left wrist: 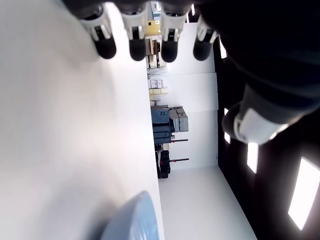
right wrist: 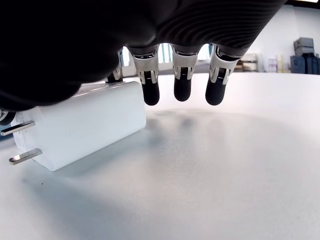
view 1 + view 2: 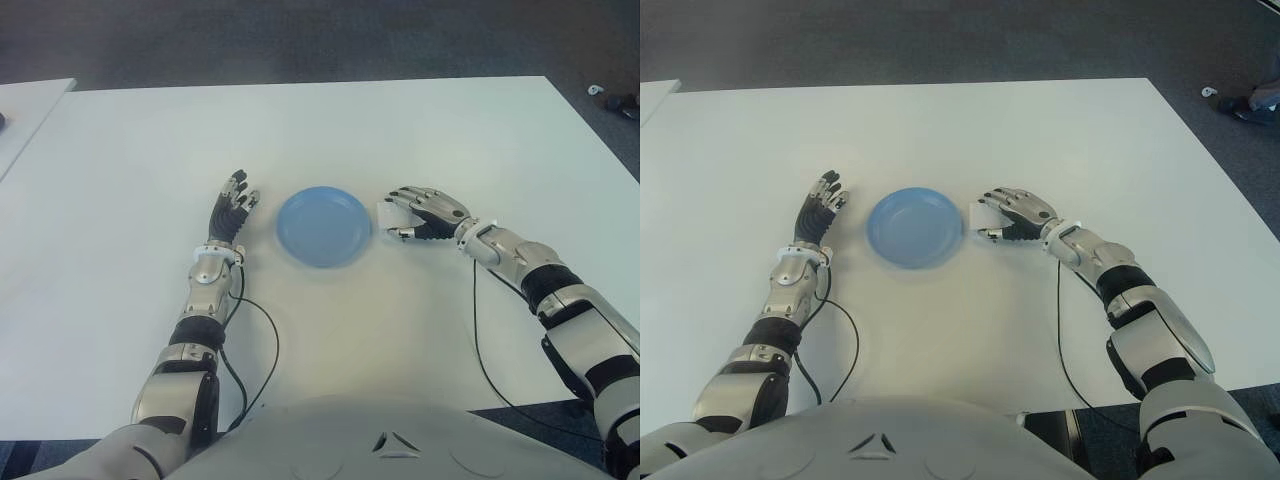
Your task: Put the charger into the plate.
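The white charger [image 2: 80,127] lies on the white table [image 3: 420,140], just right of the blue plate [image 3: 323,226] near the table's middle. The right hand [image 3: 425,213] arches over it, fingers [image 2: 182,85] curled downward, not clamped on it. The left hand [image 3: 231,211] shows left of the plate, fingers extended and empty.

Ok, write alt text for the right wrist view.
A white charger lies on the white table, its two metal prongs pointing outward. The right robot hand hovers over it, three dark fingertips hanging down beside it, not gripping.
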{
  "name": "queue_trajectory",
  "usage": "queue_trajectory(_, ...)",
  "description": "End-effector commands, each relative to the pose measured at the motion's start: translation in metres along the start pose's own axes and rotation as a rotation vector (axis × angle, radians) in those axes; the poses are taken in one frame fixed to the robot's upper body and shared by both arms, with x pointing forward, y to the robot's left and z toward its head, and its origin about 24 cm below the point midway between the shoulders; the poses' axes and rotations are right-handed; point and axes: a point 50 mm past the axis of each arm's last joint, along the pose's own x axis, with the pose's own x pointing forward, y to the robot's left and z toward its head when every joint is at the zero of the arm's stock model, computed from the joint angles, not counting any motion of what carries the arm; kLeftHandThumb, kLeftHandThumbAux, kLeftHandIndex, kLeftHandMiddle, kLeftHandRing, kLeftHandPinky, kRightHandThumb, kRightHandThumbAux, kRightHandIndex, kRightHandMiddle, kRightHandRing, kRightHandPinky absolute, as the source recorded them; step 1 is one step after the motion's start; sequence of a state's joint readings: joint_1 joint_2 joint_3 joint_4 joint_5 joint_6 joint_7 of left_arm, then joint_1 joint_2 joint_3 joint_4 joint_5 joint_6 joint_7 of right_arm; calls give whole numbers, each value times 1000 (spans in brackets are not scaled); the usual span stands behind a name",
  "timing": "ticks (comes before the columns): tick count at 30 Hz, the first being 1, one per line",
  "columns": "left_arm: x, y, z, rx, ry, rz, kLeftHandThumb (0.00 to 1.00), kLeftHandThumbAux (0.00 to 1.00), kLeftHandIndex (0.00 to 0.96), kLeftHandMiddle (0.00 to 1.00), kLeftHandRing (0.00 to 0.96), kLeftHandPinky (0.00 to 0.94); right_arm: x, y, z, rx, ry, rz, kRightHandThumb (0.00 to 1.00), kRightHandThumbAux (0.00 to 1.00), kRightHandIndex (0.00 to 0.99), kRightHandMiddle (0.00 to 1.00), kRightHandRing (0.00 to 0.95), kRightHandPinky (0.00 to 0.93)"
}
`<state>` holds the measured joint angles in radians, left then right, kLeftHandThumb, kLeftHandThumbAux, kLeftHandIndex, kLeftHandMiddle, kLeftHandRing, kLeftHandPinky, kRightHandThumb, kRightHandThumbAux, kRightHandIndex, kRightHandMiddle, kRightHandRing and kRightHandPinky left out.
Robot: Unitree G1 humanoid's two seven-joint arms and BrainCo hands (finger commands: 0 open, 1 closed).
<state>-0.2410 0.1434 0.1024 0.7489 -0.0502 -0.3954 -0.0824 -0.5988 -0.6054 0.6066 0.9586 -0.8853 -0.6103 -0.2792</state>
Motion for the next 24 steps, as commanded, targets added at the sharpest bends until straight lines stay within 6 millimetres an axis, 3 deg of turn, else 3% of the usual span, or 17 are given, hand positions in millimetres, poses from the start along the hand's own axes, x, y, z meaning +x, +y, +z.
queue_trajectory(1,-11,-8,-22,-14,115,-26,0,561,25,65,41,33,2,9,1,-18,7,52,340,83,0,0,0,0)
queue_trajectory(24,-11,-10,-18,-23,100,-44,0,556,46,49,28,34,6,-5,-3,-96,-23,62,346,81,0,0,0,0)
